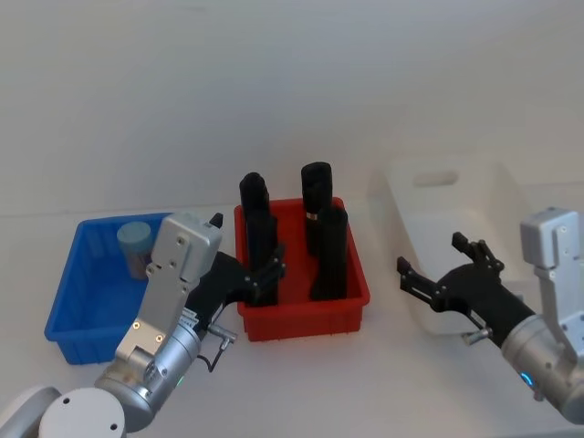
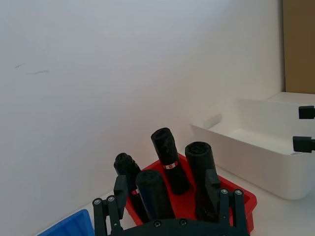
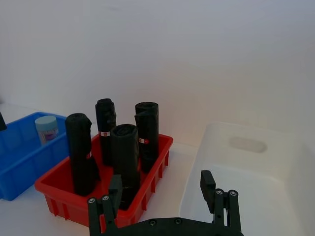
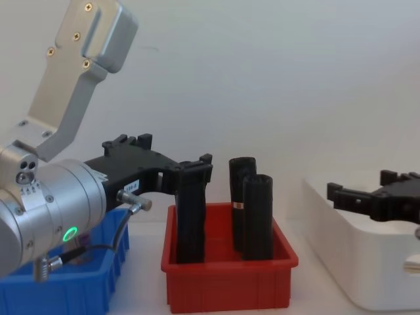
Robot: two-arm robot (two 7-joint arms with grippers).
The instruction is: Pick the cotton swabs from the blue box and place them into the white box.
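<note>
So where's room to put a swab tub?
The white box is bare inside; the open right gripper hovers at its left wall. The blue box has bare floor in front of its cotton swab tub. A table strip lies bare between red bin and white box. Crowded: the red bin of black rolls, open left gripper at it.

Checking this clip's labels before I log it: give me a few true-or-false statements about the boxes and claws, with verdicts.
1. One cotton swab tub stands in the blue box. True.
2. The left claw is shut on a tub. False: it is open and empty, beside the red bin.
3. The red bin holds four black rolls. True.
4. The right claw hangs over the blue box. False: it is open at the near left edge of the white box.
5. The white box holds tubs. False: the inside that shows is bare.
</note>
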